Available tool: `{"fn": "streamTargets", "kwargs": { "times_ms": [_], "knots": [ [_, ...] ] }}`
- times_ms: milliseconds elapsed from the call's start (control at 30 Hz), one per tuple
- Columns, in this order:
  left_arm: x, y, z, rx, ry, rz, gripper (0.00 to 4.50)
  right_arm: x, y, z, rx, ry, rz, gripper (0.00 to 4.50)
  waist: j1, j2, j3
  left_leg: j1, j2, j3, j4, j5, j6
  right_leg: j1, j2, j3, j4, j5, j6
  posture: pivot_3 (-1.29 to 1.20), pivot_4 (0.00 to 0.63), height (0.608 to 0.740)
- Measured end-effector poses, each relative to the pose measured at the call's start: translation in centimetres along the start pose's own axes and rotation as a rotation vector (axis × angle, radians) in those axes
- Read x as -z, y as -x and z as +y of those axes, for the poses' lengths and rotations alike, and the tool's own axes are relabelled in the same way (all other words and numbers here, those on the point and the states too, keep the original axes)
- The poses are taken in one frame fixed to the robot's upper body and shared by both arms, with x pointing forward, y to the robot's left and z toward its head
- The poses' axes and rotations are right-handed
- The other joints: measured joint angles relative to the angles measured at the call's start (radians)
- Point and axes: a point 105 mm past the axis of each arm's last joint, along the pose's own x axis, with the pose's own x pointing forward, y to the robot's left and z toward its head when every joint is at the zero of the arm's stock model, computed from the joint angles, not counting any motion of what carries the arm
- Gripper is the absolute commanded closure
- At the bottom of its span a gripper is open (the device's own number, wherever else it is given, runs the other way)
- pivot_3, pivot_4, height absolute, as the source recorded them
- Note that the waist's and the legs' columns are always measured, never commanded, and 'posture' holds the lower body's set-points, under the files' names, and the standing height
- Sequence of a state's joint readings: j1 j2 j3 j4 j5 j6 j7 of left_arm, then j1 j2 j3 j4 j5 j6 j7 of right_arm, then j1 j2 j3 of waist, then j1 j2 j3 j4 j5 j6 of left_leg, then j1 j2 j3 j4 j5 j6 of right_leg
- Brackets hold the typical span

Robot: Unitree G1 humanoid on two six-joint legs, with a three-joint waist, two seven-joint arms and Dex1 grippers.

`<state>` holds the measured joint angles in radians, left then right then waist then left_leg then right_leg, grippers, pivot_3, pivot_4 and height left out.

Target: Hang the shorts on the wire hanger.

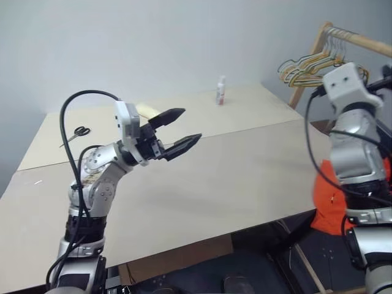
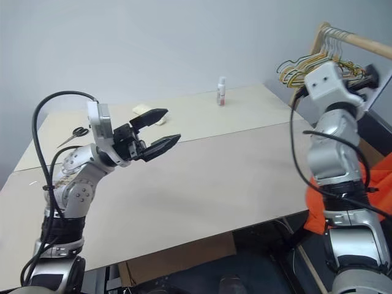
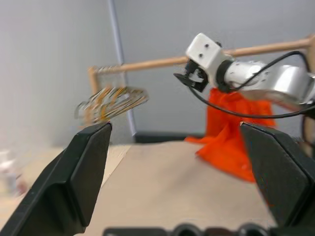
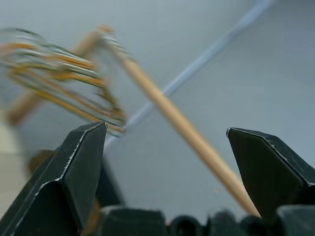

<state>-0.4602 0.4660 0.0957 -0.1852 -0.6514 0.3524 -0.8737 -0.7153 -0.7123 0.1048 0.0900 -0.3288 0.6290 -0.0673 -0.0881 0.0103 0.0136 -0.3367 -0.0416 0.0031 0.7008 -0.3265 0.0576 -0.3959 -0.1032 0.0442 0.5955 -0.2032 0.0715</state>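
**At the rail end — right gripper facing the hangers, shorts below it**

Right gripper (image 4: 165, 162): jaws spread wide, nothing between them. It is raised beside the wooden rail (image 4: 182, 125), which runs slantwise across its view, and aimed up at it. The bunch of yellow and gold hangers (image 2: 306, 64) hangs just to the robot's left of the fingers. The single grey-tan wire hanger cannot be picked out from that bunch.

Shorts (image 1: 329, 199): bright orange, draped low behind the right arm, off the table's right edge — below the gripper and well apart from its fingers. In the left wrist view they hang under the rail (image 3: 231, 123).

Left gripper (image 1: 174, 131): likewise wide open and empty, held over the middle of the table (image 1: 245, 184), pointing toward the rail. The right arm is plainly the nearer to both shorts and hangers.

Room: open air around the rail; the bunched hangers crowd the left side.
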Motion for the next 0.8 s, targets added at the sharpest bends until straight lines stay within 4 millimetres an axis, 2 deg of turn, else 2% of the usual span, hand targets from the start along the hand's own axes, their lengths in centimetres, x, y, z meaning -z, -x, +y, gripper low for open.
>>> {"fn": "streamTargets", "kwargs": {
  "times_ms": [133,233,333,467,567,800],
  "knots": [
    [1.9,2.2,0.7,-0.079,-0.007,0.1,0.0,0.0,1.5,4.8,-0.302,-0.034,-0.057,0.03,0.048,-0.003,0.001,-0.002,-0.001,0.0,-0.004,0.002,-0.003,-0.006,0.0,0.0,0.0,0.0,-0.001,0.12,0.0,0.74],
    [3.3,3.7,1.0,-0.132,-0.005,0.173,0.0,-0.3,3.7,8.2,-0.537,-0.042,-0.13,0.03,0.083,-0.005,0.003,-0.006,0.0,-0.001,-0.005,0.006,-0.01,-0.01,0.0,-0.002,-0.001,0.0,-0.002,0.15,0.0,0.74],
    [4.3,5.0,1.1,-0.16,0.001,0.245,0.0,-0.4,6.2,10.8,-0.743,-0.027,-0.187,0.03,0.116,-0.006,0.003,-0.013,-0.001,-0.002,-0.005,0.007,-0.012,-0.016,0.0,-0.004,-0.001,0.0,-0.003,0.17,0.0,0.74],
    [5.4,6.1,0.9,-0.185,0.026,0.306,0.0,0.4,9.6,12.4,-0.99,0.027,-0.243,0.03,0.153,-0.01,0.002,-0.02,-0.003,-0.002,-0.005,0.007,-0.012,-0.024,-0.002,-0.004,0.0,0.0,-0.003,0.18,0.0,0.74],
    [5.7,6.5,0.8,-0.19,0.015,0.333,0.0,0.5,11.3,13.2,-1.082,0.044,-0.277,0.03,0.161,-0.012,0.002,-0.021,-0.003,-0.002,-0.005,0.008,-0.014,-0.025,-0.002,-0.004,0.0,0.001,-0.003,0.19,0.0,0.74],
    [5.8,6.5,0.5,-0.172,0.009,0.34,0.0,0.1,11.8,13.7,-1.086,0.052,-0.298,0.03,0.17,-0.019,0.003,-0.02,-0.001,-0.002,-0.005,0.011,-0.016,-0.024,0.002,-0.005,0.001,0.004,-0.009,0.18,0.0,0.74]
  ]
}}
